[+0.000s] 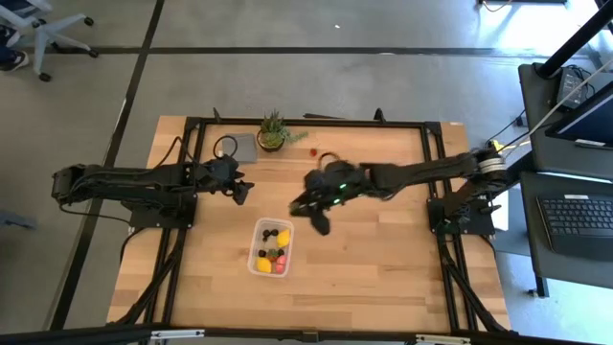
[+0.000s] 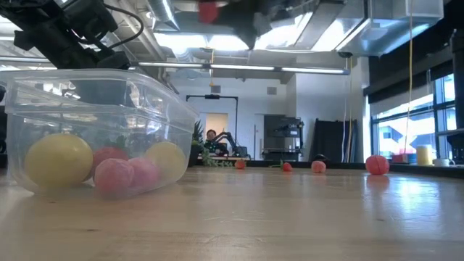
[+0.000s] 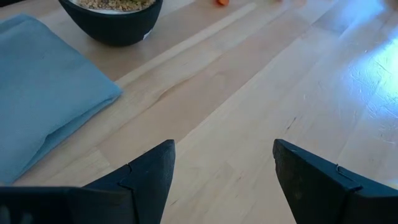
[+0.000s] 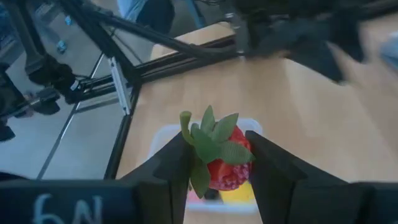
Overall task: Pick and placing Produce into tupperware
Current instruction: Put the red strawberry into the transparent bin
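Strawberry | clamped between right pincer fingers (leaves up) | above tupperware

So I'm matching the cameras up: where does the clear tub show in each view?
High view: tub, lower middle of the table.
Low view: tub, large at the left, close to the camera.
Left wrist view: not in it.
Right wrist view: tub, behind the held strawberry.
Shared landmark: the yellow and red fruit inside it.

Dark jointed arms, black wedge-shaped fingers, cabled.
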